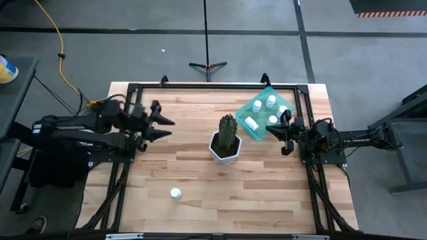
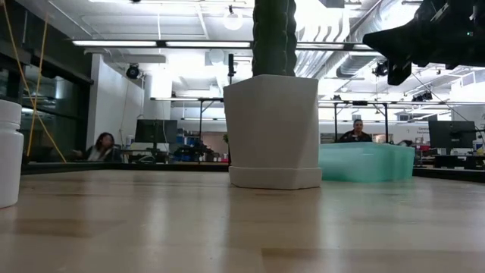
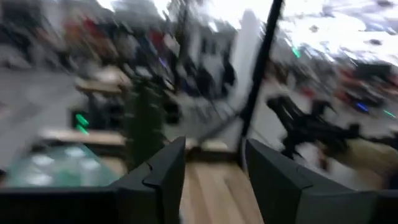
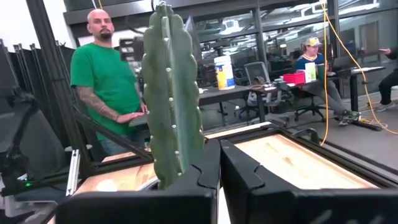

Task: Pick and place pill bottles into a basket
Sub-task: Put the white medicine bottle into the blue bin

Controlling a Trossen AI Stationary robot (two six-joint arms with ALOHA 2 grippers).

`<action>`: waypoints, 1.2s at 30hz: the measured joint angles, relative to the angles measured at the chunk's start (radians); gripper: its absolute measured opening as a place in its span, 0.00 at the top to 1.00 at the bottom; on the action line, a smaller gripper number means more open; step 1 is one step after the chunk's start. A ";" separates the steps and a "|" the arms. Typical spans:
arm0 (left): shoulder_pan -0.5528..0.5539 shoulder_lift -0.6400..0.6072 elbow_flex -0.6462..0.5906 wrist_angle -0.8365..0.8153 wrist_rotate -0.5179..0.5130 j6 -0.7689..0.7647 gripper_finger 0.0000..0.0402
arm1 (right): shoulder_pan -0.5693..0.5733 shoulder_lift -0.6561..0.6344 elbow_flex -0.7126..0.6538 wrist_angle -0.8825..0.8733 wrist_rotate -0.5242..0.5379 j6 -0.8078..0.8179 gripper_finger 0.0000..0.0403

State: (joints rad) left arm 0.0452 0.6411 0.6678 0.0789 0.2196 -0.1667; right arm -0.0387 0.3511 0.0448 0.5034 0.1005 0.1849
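The teal basket lies at the table's far right and holds several white pill bottles. It also shows in the low view, behind the pot. One more pill bottle stands upright on the wood near the front edge, and shows at the left of the low view. My right gripper is shut and empty. It hovers by the basket's near right corner, above the table. My left gripper is open and empty, raised over the table's left part.
A white faceted pot with a green cactus stands at the table's middle, between the two grippers. A black frame runs along the table's edges. People show in the room beyond the table. Bare wood lies around the lone bottle.
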 joint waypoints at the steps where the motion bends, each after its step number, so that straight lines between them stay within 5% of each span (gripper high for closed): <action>1: 0.000 0.037 0.052 -0.056 0.035 -0.013 0.51 | 0.000 0.000 0.000 0.000 0.000 0.000 0.99; 8: -0.001 0.241 0.319 -0.513 0.245 -0.028 0.59 | 0.000 0.000 0.000 -0.003 0.002 -0.001 0.99; 14: -0.099 0.336 0.373 -0.720 0.256 -0.022 0.62 | 0.000 0.000 0.000 -0.020 0.002 -0.001 1.00; 24: -0.411 0.420 0.374 -0.727 -0.023 -0.087 0.62 | 0.000 0.000 0.000 -0.059 0.002 -0.001 1.00; 36: -0.551 0.598 0.373 -0.816 -0.182 -0.234 0.62 | 0.000 0.000 0.000 -0.078 0.002 -0.004 0.99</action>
State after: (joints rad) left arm -0.5054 1.2388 1.0412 -0.7371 0.0373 -0.4004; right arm -0.0388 0.3515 0.0448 0.4255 0.1024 0.1807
